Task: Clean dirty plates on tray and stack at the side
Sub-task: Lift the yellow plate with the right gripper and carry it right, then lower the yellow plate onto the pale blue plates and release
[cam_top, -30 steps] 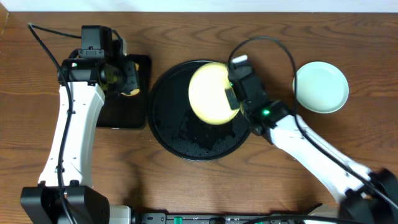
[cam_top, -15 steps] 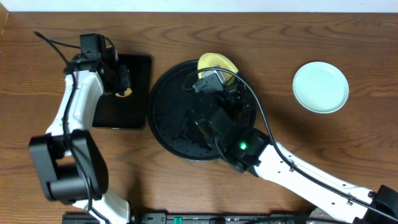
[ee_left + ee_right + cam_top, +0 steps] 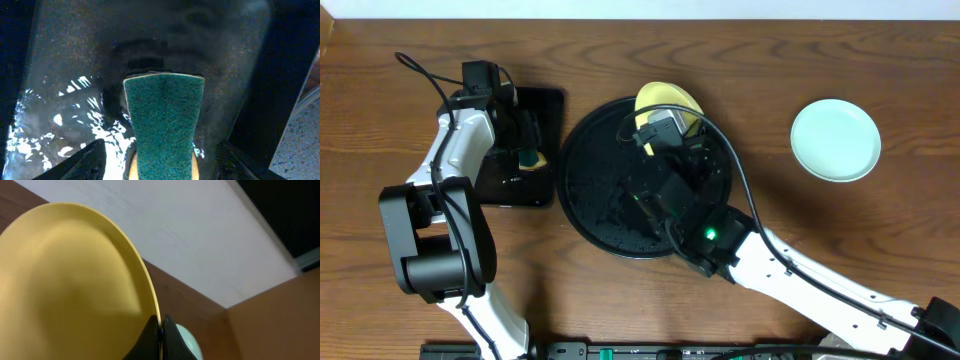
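My right gripper [image 3: 670, 115] is shut on the rim of the pale yellow plate [image 3: 667, 99] and holds it tilted up on edge over the far side of the round black tray [image 3: 590, 190]. The right wrist view has the two fingertips [image 3: 154, 332] pinching the yellow plate [image 3: 75, 290] at its edge. A mint-blue plate [image 3: 835, 140] lies flat on the wood tabletop to the right, and this same mint-blue plate [image 3: 187, 340] peeks out behind the fingers. My left gripper [image 3: 162, 170] is open, its fingers [image 3: 85, 162] standing clear on either side of a green-topped sponge [image 3: 164, 125].
The sponge [image 3: 530, 158] lies on a small rectangular black tray [image 3: 500, 185] left of the round tray; that tray's surface [image 3: 70, 75] is wet and shiny. The right arm [image 3: 790, 275] stretches from the front right across the round tray's near side. Cables loop above both arms.
The left gripper has opened and let go of the sponge, which now lies on the rectangular tray. The right arm swung the yellow plate from flat to up on edge.
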### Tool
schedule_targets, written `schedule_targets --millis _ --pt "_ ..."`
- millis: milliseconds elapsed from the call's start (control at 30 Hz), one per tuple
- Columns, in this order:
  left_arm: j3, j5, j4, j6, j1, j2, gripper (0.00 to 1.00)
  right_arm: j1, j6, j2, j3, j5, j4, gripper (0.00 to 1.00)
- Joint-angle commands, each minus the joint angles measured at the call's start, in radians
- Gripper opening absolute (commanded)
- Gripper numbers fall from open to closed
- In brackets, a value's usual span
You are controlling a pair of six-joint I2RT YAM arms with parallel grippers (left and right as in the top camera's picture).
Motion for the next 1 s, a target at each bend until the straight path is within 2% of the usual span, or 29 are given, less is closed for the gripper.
schedule_targets --millis 0,100,200,233,300,367,567,667,800,967 --pt "0.018 0.025 -0.007 0.006 0.003 -0.08 0.73 -0.1 0.15 -0.01 0.005 -0.165 -0.051 0.01" --pt "0.018 0.109 -0.002 0.005 0.003 -0.214 0.74 -0.261 0.336 -0.073 0.005 -0.455 -0.186 0.01" --pt "0.018 0.178 -0.004 0.005 0.003 -0.322 0.75 -0.456 0.45 -0.124 0.005 -0.739 -0.254 0.01" --pt "0.018 0.185 -0.006 0.005 0.003 -0.352 0.82 -0.523 0.465 -0.135 0.005 -0.832 -0.264 0.01" --pt "0.018 0.182 -0.01 0.006 0.002 -0.409 0.82 -0.713 0.467 -0.143 0.005 -1.089 -0.271 0.01" --pt "0.018 0.182 -0.01 0.006 0.002 -0.44 0.82 -0.835 0.467 -0.135 0.005 -1.187 -0.279 0.01" --pt "0.018 0.182 -0.01 0.006 0.002 -0.463 0.83 -1.217 0.417 -0.063 0.005 -1.202 -0.3 0.01" --pt "0.018 0.182 -0.01 0.006 0.002 -0.462 0.83 -1.326 0.418 -0.018 0.005 -1.202 -0.288 0.01" --pt "0.017 0.182 -0.014 0.006 0.002 -0.462 0.83 -1.419 0.417 0.053 0.005 -1.202 -0.251 0.01" --pt "0.017 0.182 -0.014 0.006 0.002 -0.462 0.84 -1.442 0.41 0.11 0.005 -1.203 -0.22 0.02"
